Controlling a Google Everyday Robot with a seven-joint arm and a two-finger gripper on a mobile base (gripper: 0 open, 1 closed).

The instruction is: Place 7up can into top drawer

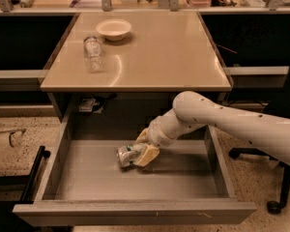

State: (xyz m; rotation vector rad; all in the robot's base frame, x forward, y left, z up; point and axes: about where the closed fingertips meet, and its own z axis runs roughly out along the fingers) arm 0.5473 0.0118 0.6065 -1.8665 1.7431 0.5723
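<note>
A: Can (126, 155) is down inside the drawer (87, 180), lying on its side, about mid-floor

B: And the gripper?

A: Gripper (139, 152) is in there w/ it, clamped on the can's right end, so no release yet

B: Is the can touching the floor?

A: It's at floor level, but I can't tell if it's resting or just above. The shadow sits tight under it

B: So where are we, task-wise?

A: Nearly done, I'd say. Can's inside the walls and the drawer's pulled right out. What's left, by my read: let go, then bring the arm (222, 120) up and out w/o dragging the can along or clipping the table edge

B: Anything else in the drawer?

A: Nothing else I can see, just can & gripper on the grey floor. There's some small stuff in the dark gap behind the back wall, too dim to name

B: And up top?

A: Table (159, 57) over the drawer has a bowl (113, 29) toward the back, looks empty from here. A clear jar (93, 53) stands just in front of it on the left, can't tell what's in it. Both are well apart from the gripper, so no risk there imo
</note>
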